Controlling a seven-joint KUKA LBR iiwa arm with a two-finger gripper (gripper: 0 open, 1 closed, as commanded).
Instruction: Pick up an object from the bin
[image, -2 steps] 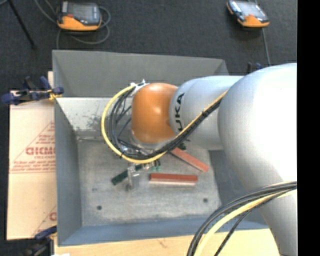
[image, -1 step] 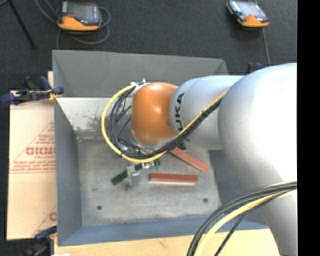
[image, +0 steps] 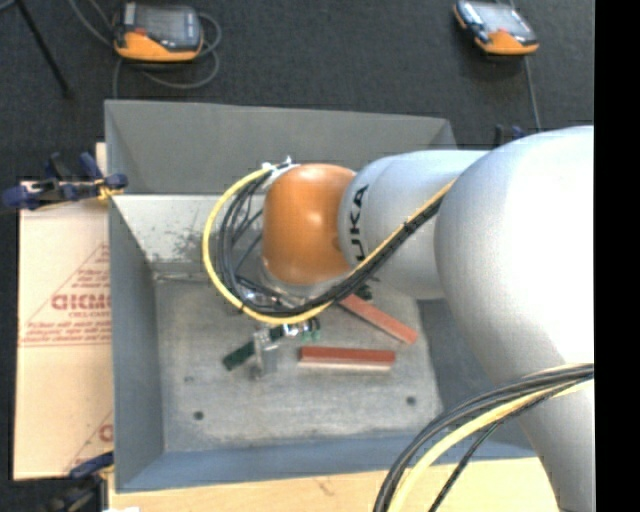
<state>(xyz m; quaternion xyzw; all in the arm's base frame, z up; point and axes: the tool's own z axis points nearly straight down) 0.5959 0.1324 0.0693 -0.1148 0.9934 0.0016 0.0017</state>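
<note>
My gripper (image: 268, 348) reaches down near the middle of the bin floor, mostly hidden under the arm's orange cover. A small dark green thing (image: 238, 358) lies right against its left side; whether it is gripped is hidden. A flat reddish-brown bar (image: 345, 357) lies level on the floor just right of the gripper. A second reddish bar (image: 380, 321) lies slanted behind the first, partly under the arm.
The arm comes in from the right and covers the bin's right and rear parts. Yellow and black cables loop round the orange cover. Grey bin floor shows at the front and left.
</note>
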